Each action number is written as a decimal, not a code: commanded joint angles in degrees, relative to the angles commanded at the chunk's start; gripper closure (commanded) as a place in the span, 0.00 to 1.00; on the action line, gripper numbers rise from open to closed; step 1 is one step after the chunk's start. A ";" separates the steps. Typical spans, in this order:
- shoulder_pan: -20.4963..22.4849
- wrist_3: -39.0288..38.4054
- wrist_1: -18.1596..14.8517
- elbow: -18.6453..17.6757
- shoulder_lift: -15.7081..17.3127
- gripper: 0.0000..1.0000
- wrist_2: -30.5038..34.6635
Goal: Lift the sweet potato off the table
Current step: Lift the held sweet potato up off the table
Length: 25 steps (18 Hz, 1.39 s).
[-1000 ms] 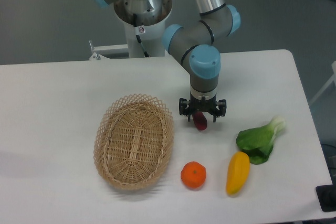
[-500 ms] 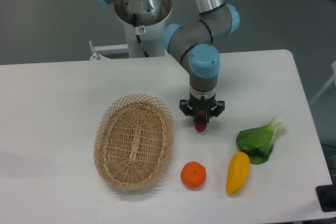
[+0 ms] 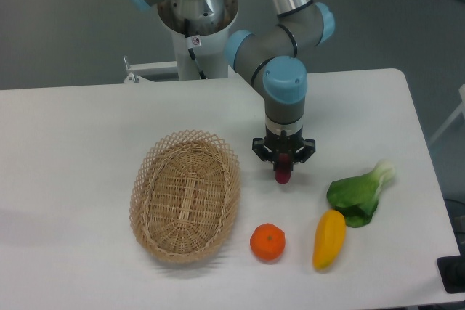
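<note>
Gripper: the gripper [image 3: 283, 167] points straight down just right of the basket, its jaws drawn in narrow around the sweet potato.
Sweet potato: the sweet potato [image 3: 282, 173] shows only as a dark magenta end poking out below the fingers; from here I can't quite tell whether it is clear of the table or touching it.
Table: the white table [image 3: 73, 136] carries everything; the arm's blue-capped wrist stands above it, right of the basket's far end.
Basket: an oval wicker basket [image 3: 186, 194] lies left of centre, its long axis running away from me.
Orange fruit: a round orange fruit [image 3: 267, 242] sits just off the basket's near right rim, apart from it.
Yellow vegetable: a yellow vegetable [image 3: 329, 238] lies further right of the basket, beyond the orange fruit.
Leafy green: a leafy green [image 3: 359, 192] with a pale stalk sits far right of the basket, its leaf touching the yellow vegetable's upper end.
</note>
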 joint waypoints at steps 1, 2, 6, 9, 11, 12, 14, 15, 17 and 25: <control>-0.09 1.49 -0.52 1.14 0.97 0.62 -0.18; -0.17 3.33 -1.57 2.72 1.85 0.62 0.00; -1.05 8.70 -7.03 7.38 5.28 0.62 -1.49; -1.58 10.81 -12.28 11.24 6.51 0.62 -4.04; -1.67 13.70 -20.17 14.67 6.96 0.62 -3.61; -1.67 15.37 -24.22 16.60 6.96 0.62 -3.34; -1.50 17.66 -29.77 20.03 6.96 0.62 -3.17; -1.23 18.37 -31.01 21.00 6.87 0.62 -2.99; -1.14 19.43 -31.29 21.63 6.87 0.62 -2.55; -1.14 21.37 -31.20 21.72 6.96 0.62 0.70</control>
